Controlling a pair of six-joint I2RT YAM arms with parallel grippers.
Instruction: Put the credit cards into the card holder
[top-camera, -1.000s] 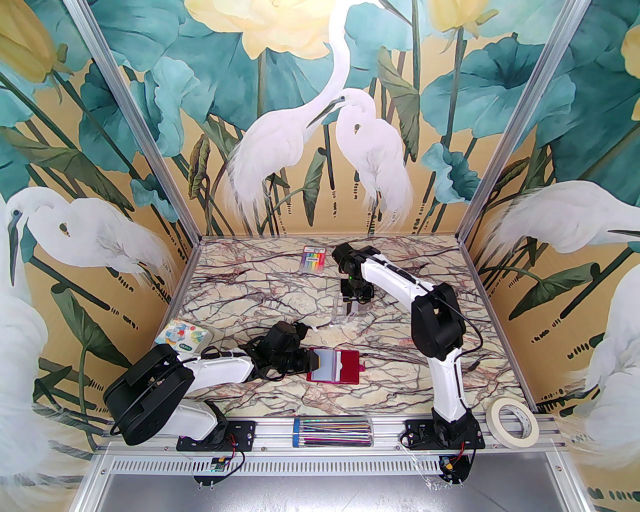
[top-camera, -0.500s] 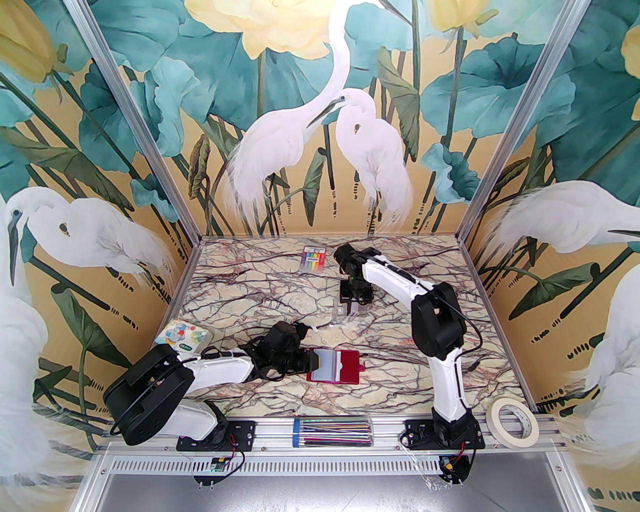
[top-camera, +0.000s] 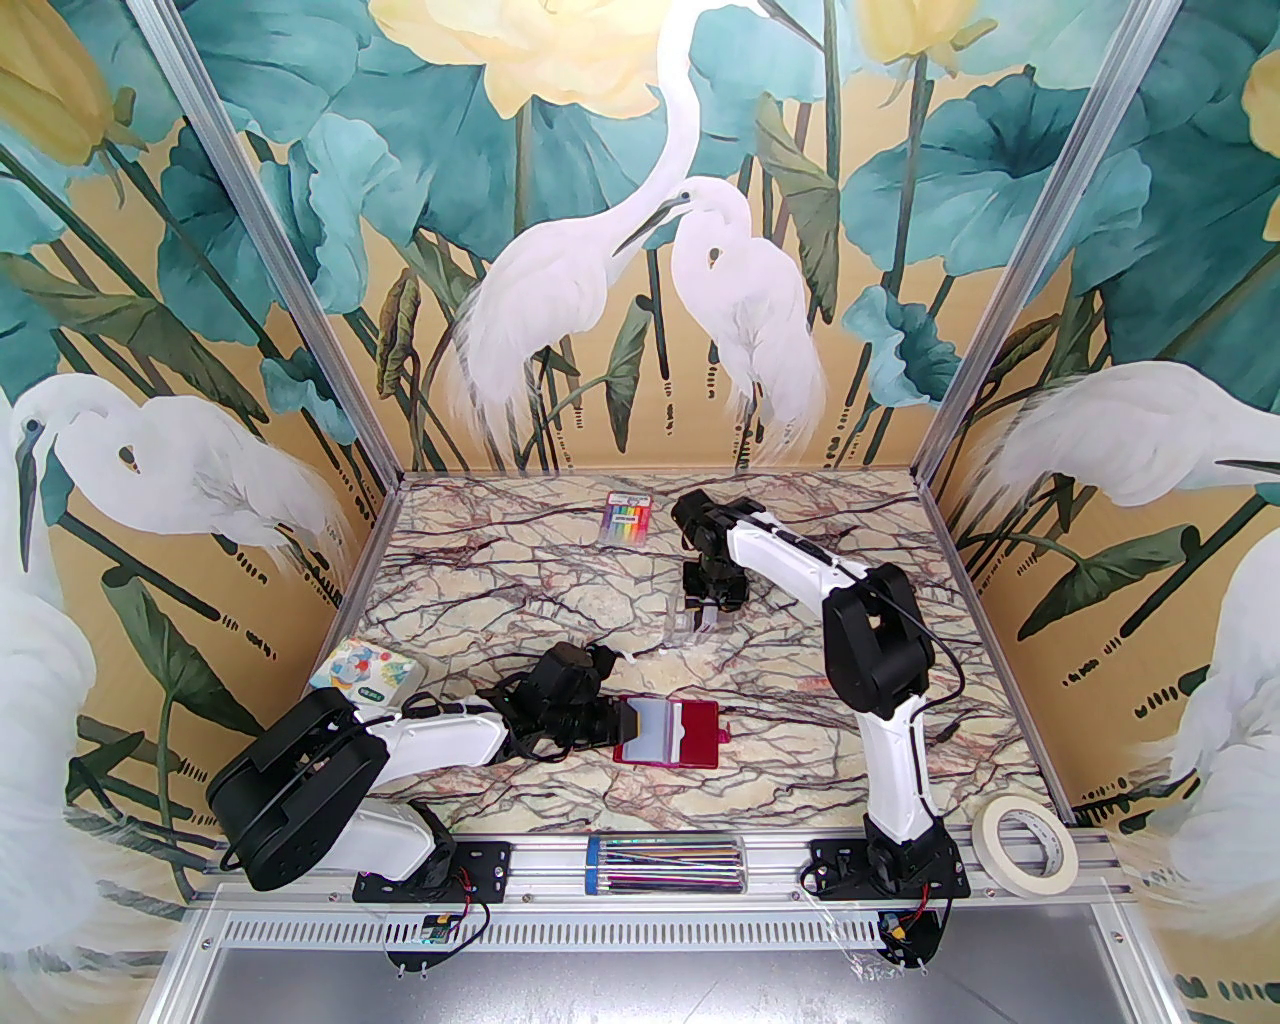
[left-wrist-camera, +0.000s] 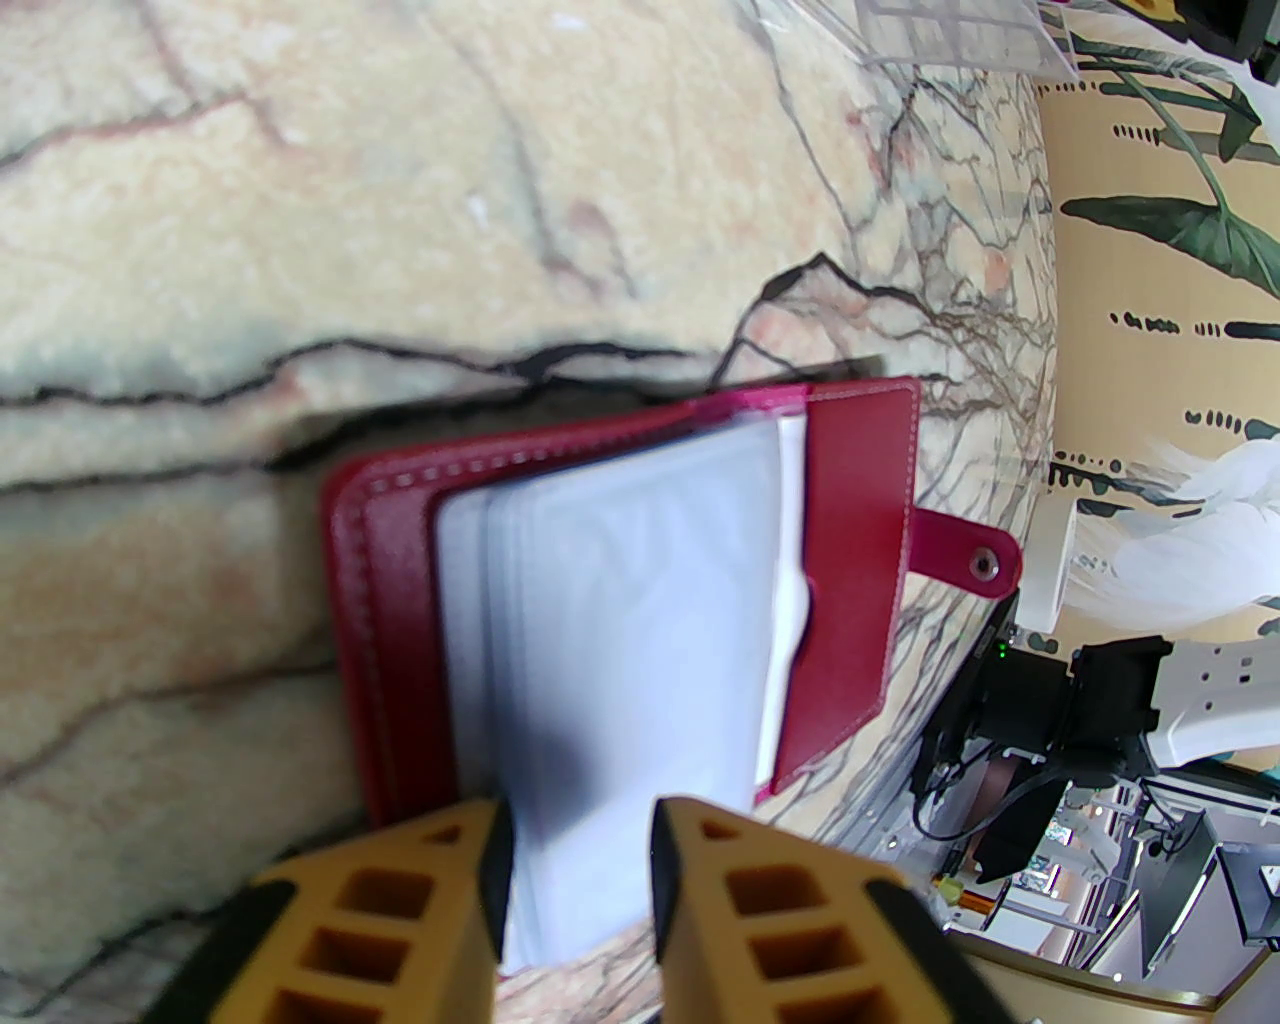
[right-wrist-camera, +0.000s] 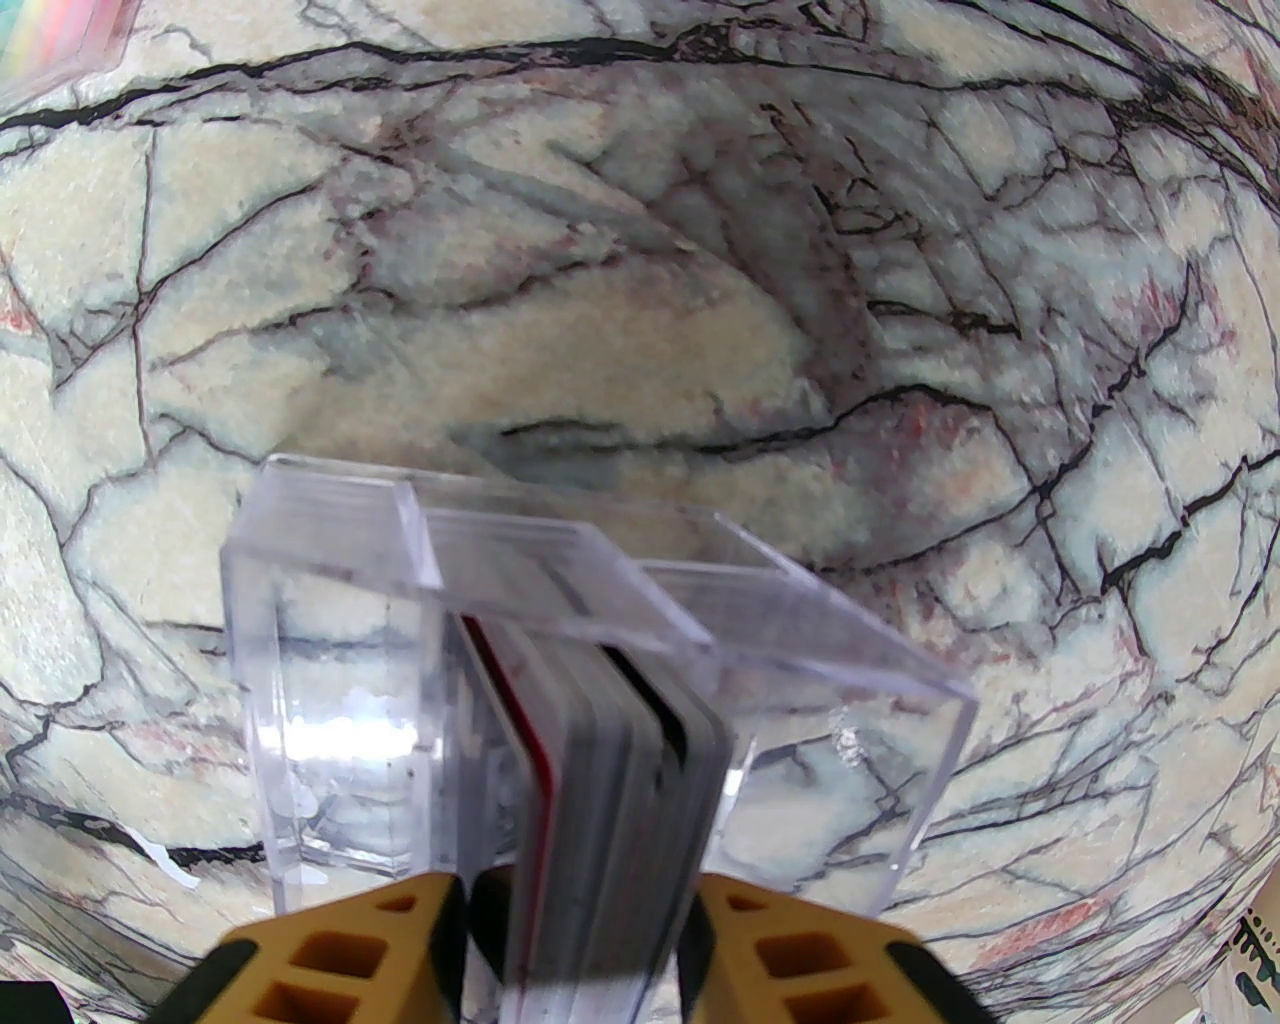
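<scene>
Right arm (top-camera: 790, 570) shifts slightly over the bench (top-camera: 500, 600): elbow drawn a touch rightward, right gripper (right-wrist-camera: 575, 890), astride the credit cards (right-wrist-camera: 610, 760) in the clear box (right-wrist-camera: 330, 700), now marginally higher.

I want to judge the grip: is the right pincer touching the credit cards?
Touching. The right wrist view shows the credit cards filling the gap between both fingers of the right pincer.

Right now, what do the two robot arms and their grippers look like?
The left arm and right arm have glossy white link shells and bulky black joint housings, on black perforated base plates. A thin black cable loops beside the right arm's elbow. The fingers are ochre-yellow plastic with square cut-outs and black edges.
</scene>
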